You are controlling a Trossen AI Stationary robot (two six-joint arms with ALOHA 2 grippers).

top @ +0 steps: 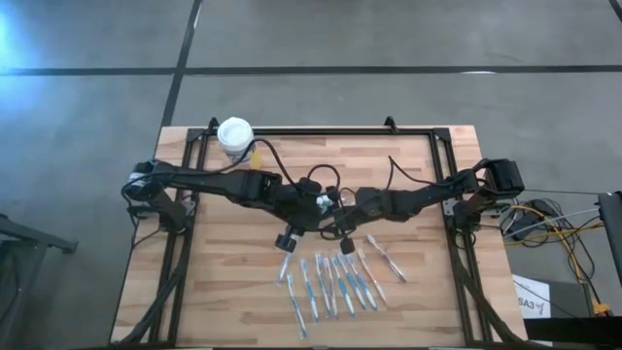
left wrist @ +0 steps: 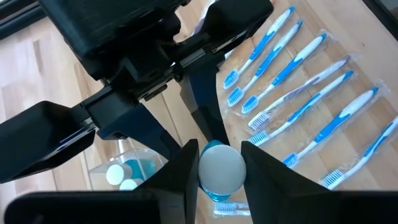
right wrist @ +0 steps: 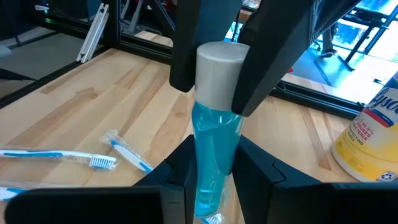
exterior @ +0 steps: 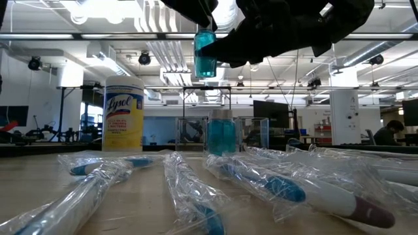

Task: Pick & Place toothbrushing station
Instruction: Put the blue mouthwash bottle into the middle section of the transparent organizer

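A small clear bottle of blue liquid [right wrist: 214, 134] with a white cap is up in the air above the table's middle, upright, between both grippers. My right gripper [right wrist: 214, 177] is shut on its body. My left gripper [left wrist: 221, 171] comes down over it and is shut on the cap. The clear plastic holder [left wrist: 121, 174] stands on the table under the arms, with more white-capped blue bottles in it. Several wrapped blue, white and pink toothbrushes [top: 335, 282] lie in a row toward the near edge. My left gripper pinches the bottle's white cap [left wrist: 219, 163] between its two fingers [right wrist: 186, 56], one on each side. The fingers slant down onto it from above and from the table's left. My right gripper pinches the bottle's blue body [right wrist: 214, 149] below the cap between its two fingers [right wrist: 181, 171]. It comes nearly level from the table's right. The bottle stands upright, lifted clear of the table [exterior: 204, 55].
A yellow wipes canister with a white lid [top: 235, 136] stands at the far left of the table. One wrapped toothbrush [top: 386, 258] lies apart, right of the row. Bare wood shows left and right of the row.
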